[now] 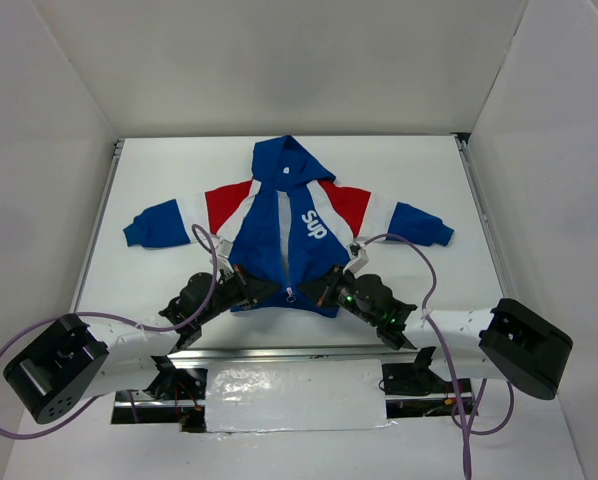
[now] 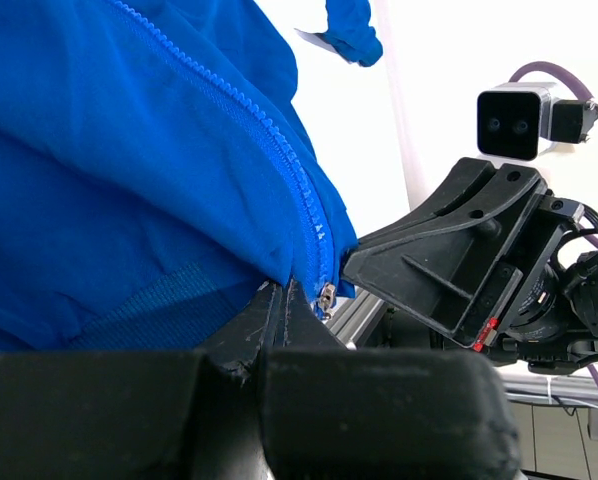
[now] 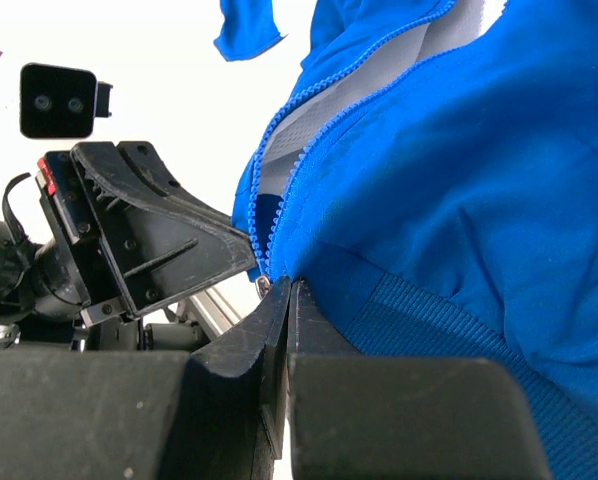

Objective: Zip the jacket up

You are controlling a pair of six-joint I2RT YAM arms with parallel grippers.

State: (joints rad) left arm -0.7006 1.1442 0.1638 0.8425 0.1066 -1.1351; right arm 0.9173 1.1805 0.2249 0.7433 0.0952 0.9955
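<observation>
The small hooded jacket (image 1: pixel 289 225) of royal-blue cloth with red and white shoulder panels lies flat and front-up on the white table (image 1: pixel 159 170). It spreads away from the tips of the left gripper (image 1: pixel 262 292) and right gripper (image 1: pixel 319 290), with its hood farthest from them. I judge it light, limp and rather slick: it will bunch and slide rather than resist, so the hem needs pinning while the zip is drawn. The places to hold are the ribbed hem on either side of the zip's foot and the small metal zip slider (image 2: pixel 326 297), which sits just to the right of the left gripper's tips.

The left gripper's fingers are pressed together, with the hem apparently nipped between them just left of the zip. The right gripper is clamped the same way on the hem at the zip's other side. I cannot tell whether it has only cloth or the slider's tab as well. The two sets of tips almost meet – nose to nose at the zip's foot. Both arms reach forward low over the table, forearms angled inward, wrists dropped so the fingers lie nearly flat. Beyond the tips the blue zip teeth (image 3: pixel 309 95) run apart with white lining between them — the zip is not yet closed
</observation>
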